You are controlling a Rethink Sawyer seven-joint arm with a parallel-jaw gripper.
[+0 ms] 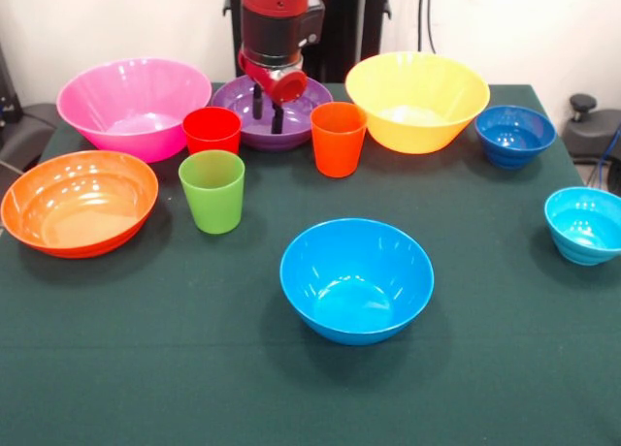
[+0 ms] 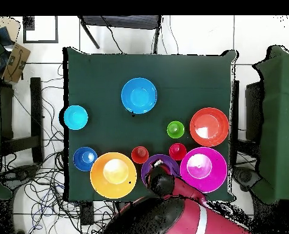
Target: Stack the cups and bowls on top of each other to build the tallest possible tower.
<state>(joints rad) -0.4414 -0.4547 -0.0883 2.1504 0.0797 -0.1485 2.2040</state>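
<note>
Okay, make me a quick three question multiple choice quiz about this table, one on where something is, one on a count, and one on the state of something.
1. Where is the pincer?
A. over the blue bowl
B. down inside the purple bowl
C. beside the cyan bowl

2. How many cups stand on the table?
A. two
B. three
C. five

3. What state is the stacking in?
A. nothing stacked yet
B. two bowls nested
C. a cup sits inside a bowl

Answers:
1. B, the two dark fingers reach into the purple bowl at the back.
2. B, the red cup, the orange cup and the green cup are the only cups.
3. A, every bowl and cup stands apart on the cloth in both views.
</note>
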